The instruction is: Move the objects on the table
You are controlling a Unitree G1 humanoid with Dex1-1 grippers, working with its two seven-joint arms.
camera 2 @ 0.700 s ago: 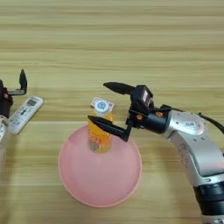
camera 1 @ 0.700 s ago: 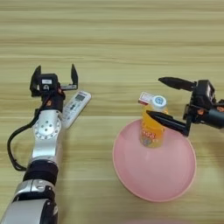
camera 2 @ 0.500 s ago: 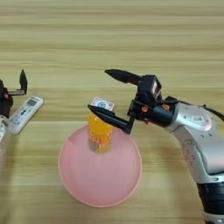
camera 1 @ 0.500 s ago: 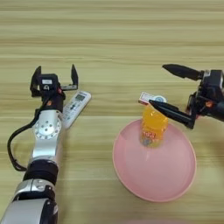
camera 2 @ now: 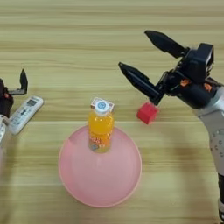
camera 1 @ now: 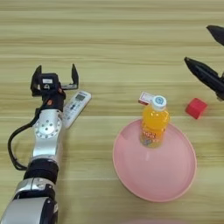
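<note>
Right gripper (camera 2: 133, 52) hangs over the table (camera 2: 65, 26) right of centre, fingers spread wide, holding nothing. Its near finger tip sits just far-left of the red cube (camera 2: 147, 112), not touching as far as I can tell. Cube lies on bare wood just right of the pink plate (camera 2: 127, 179).

An orange bottle (camera 2: 100, 127) stands upright on the far part of the plate, white cap on. The white-and-red box (camera 1: 147, 98) lies flat right behind the bottle, mostly hidden by it, at the plate's far rim.

Left gripper (camera 1: 54, 77) is parked at the left, fingers spread, empty. The remote (camera 1: 75, 107) lies slanted just right of that arm, close to the wrist; contact unclear.

Risks, judged:
- Going for the cube with fingers this wide and tilted, one tip could land first and skid the cube right or against the plate rim.
- A sweep left toward the box would pass the bottle; it is tall and narrow, so a brush from a finger likely tips it onto the plate.
- The box is flat and tucked behind the bottle, so there is little room for fingers.
- Left arm moving could nudge the remote.
</note>
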